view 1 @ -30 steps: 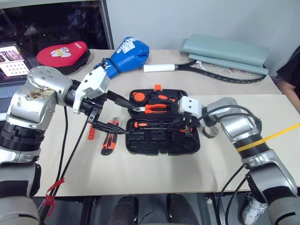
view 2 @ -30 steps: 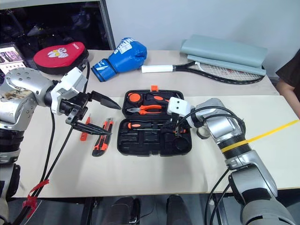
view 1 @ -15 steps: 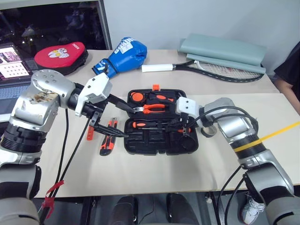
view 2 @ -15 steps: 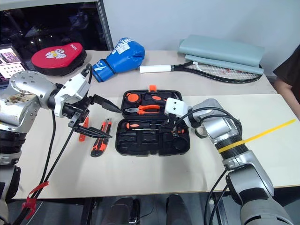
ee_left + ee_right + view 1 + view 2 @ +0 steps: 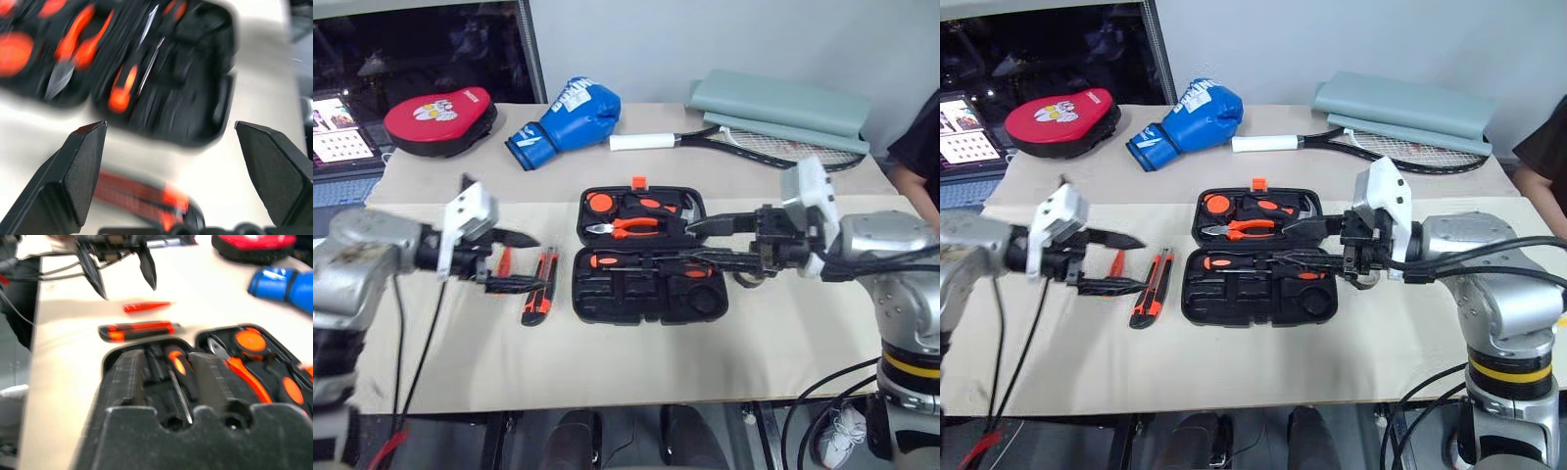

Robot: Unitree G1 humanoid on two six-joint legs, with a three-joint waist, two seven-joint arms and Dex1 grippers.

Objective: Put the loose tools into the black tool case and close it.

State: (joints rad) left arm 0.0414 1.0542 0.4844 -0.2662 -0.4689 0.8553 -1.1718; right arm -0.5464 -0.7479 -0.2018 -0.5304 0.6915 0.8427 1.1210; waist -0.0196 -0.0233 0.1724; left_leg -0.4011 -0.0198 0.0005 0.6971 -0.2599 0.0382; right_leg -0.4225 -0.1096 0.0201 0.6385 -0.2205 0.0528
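The black tool case (image 5: 646,315) lies open mid-table, with orange pliers in its far half and an orange-and-black screwdriver (image 5: 607,260) in a slot of the near half. To the left of the case lie the orange-black utility knife (image 5: 540,286) and the small red tester screwdriver (image 5: 504,262). My left gripper (image 5: 521,262) hangs open just above the tester, its fingers wide apart and pointing at the case. Level above the case's right side is my right gripper (image 5: 674,243), open and empty. A small black tape roll (image 5: 741,278) lies right of the case, partly hidden.
At the back of the table are a red-and-black punch pad (image 5: 440,117), a blue boxing glove (image 5: 570,111), a tennis racket (image 5: 744,145) and a folded grey-green mat (image 5: 783,103). A laptop (image 5: 337,132) stands at the far left. A person's dark sleeve (image 5: 920,147) shows at the right edge.
My right gripper rose and drew back out of the case's near half, and its fingers opened. My left gripper swung left and down, from beside the case to over the tester screwdriver.
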